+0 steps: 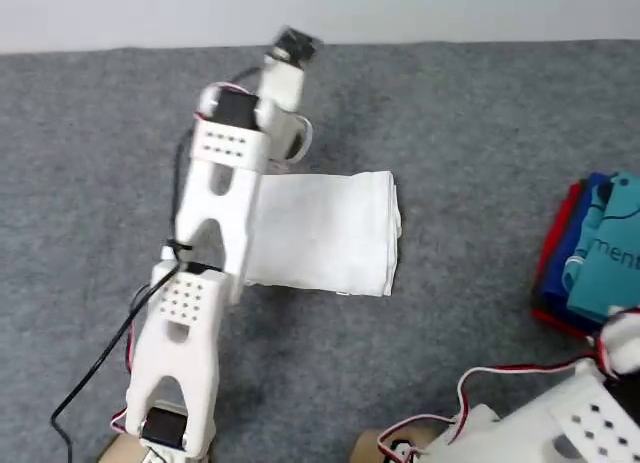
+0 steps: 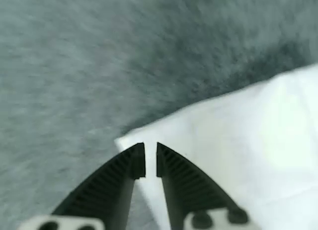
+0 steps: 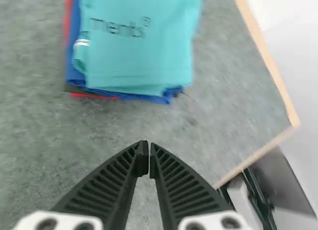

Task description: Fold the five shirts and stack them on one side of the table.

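A folded white shirt (image 1: 325, 231) lies flat mid-table on the grey mat (image 1: 450, 133). In the left wrist view, my left gripper (image 2: 150, 161) is shut, its tips just over one corner of the white shirt (image 2: 238, 140); I cannot tell whether they touch the cloth. A stack of folded shirts (image 1: 590, 253), red and blue below and teal on top, sits at the right edge of the table. My right gripper (image 3: 149, 158) is shut and holds nothing, over bare mat a short way from the teal-topped stack (image 3: 136, 41).
The left arm (image 1: 215, 233) stretches from the near-left edge over the left end of the white shirt. The right arm (image 1: 560, 418) sits at the near-right corner. The table's wooden edge (image 3: 263, 56) runs close beside the stack.
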Tool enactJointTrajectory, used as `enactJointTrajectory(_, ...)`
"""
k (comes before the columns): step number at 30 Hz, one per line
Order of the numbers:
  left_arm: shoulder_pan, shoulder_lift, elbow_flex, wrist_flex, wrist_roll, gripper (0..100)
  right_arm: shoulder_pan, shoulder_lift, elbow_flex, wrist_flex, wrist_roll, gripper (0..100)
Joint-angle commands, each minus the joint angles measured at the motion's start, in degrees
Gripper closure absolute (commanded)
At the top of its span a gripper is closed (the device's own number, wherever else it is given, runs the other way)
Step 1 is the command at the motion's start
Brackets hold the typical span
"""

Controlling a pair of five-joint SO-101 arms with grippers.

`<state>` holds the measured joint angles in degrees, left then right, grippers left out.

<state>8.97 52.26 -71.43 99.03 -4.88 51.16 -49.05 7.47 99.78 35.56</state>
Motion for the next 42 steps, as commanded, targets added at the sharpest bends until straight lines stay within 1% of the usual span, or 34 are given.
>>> enactJointTrajectory(1,-4.1,-11.3,5.1,1.7,1.4,96,-10.2,0.0,2.7,0.7,-4.1,98.4)
enactJointTrajectory(3,-5.8,-17.9,12.0,1.8,0.8,98,-17.4,0.2,6.6,0.4,-8.1,98.4)
enactJointTrajectory(7,-8.4,-36.4,28.7,1.7,-4.2,99,-32.3,4.0,13.6,-0.4,-16.0,98.3)
enactJointTrajectory(9,-10.7,-45.3,36.9,1.7,-6.1,99,-38.4,7.1,15.2,-2.8,-20.0,98.3)
enactJointTrajectory(12,-16.7,-56.3,47.0,1.7,-7.7,99,-45.4,12.4,15.4,-9.5,-24.3,97.8)
enactJointTrajectory(14,-21.6,-61.5,52.3,1.7,-8.9,99,-49.1,16.4,15.4,-14.7,-27.0,93.5)
enactJointTrajectory(17,-28.6,-67.0,58.4,1.7,-11.0,99,-54.1,22.9,15.0,-21.3,-32.6,82.4)
enactJointTrajectory(19,-32.5,-69.2,60.8,1.7,-12.2,99,-56.7,26.8,15.0,-25.3,-36.3,76.6)
enactJointTrajectory(23,-38.2,-71.4,62.9,1.6,-13.0,99,-60.8,33.9,15.0,-34.3,-44.5,70.0)
enactJointTrajectory(28,-41.0,-71.6,62.9,1.6,-13.4,99,-65.9,39.8,15.0,-42.5,-50.9,62.9)
enactJointTrajectory(32,-40.7,-71.0,62.9,1.6,-13.4,99,-68.2,44.0,15.0,-47.3,-52.4,62.3)
enactJointTrajectory(39,-40.6,-71.0,63.5,1.4,-13.3,99,-68.1,53.8,14.9,-56.5,-53.0,62.3)
enactJointTrajectory(42,-40.6,-71.0,64.7,1.3,-13.3,99,-67.9,60.3,11.6,-57.3,-53.0,62.3)
